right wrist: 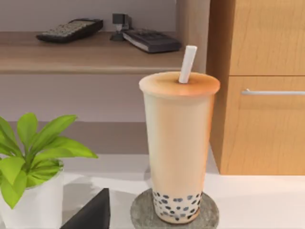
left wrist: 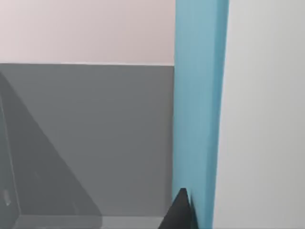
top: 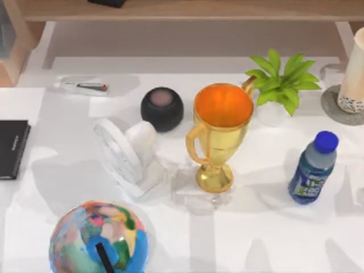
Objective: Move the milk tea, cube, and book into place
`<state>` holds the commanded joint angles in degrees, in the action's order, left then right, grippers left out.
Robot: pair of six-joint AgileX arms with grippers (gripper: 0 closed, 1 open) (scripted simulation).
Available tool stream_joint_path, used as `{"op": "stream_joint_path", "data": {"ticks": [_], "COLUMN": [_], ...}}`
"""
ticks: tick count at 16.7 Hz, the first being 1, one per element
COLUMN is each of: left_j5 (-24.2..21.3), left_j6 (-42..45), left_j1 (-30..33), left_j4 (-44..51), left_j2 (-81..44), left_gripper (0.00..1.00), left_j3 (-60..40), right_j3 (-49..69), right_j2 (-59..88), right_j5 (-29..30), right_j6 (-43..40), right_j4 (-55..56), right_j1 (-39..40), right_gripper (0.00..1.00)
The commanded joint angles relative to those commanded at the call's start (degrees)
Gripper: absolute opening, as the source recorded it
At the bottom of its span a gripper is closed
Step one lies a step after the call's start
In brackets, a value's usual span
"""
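A: Where is the milk tea (top: pixel 353 77)?

B: At the table's (top: pixel 261 227) right edge toward the far side, upright on a round grey coaster (top: pixel 335 108), just beside the potted plant (top: pixel 281 85). The right wrist view sees it close, straw (right wrist: pixel 187 63) up, dark pearls at the base.

A: And the right end effector?

B: One dark fingertip (right wrist: pixel 93 214) shows; I cannot tell its state.

A: The book (left wrist: pixel 198 109)?

B: A teal-blue slab standing upright in the left wrist view, a dark fingertip (left wrist: pixel 180 212) against it. The left end effector's state I cannot tell.
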<state>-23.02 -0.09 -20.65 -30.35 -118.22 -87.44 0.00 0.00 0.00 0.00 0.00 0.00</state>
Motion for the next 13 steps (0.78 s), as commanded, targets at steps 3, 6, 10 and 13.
{"op": "stream_joint_path", "data": {"ticks": [3,6,10,13], "left_j5": [-0.17,-0.88,-1.88,-2.59], "left_j6": [3.41,12.07,31.57,51.35], "left_j1": [0.21,-0.4,-4.22,-6.6], "left_j4": [1.1,2.12,1.67,0.53], "left_j2": [3.17,9.36,17.02,22.39], "left_gripper": [0.0,0.0,0.0,0.0], "left_j3": [2.32,8.01,17.12,25.09], "right_j3": [0.0,0.0,0.0,0.0], "right_j2": [0.0,0.0,0.0,0.0], "right_j5": [0.0,0.0,0.0,0.0], "right_j6": [0.0,0.0,0.0,0.0], "right_j4": [0.0,0.0,0.0,0.0], "right_j1": [0.0,0.0,0.0,0.0], "right_gripper": [1.0,1.0,1.0,1.0]}}
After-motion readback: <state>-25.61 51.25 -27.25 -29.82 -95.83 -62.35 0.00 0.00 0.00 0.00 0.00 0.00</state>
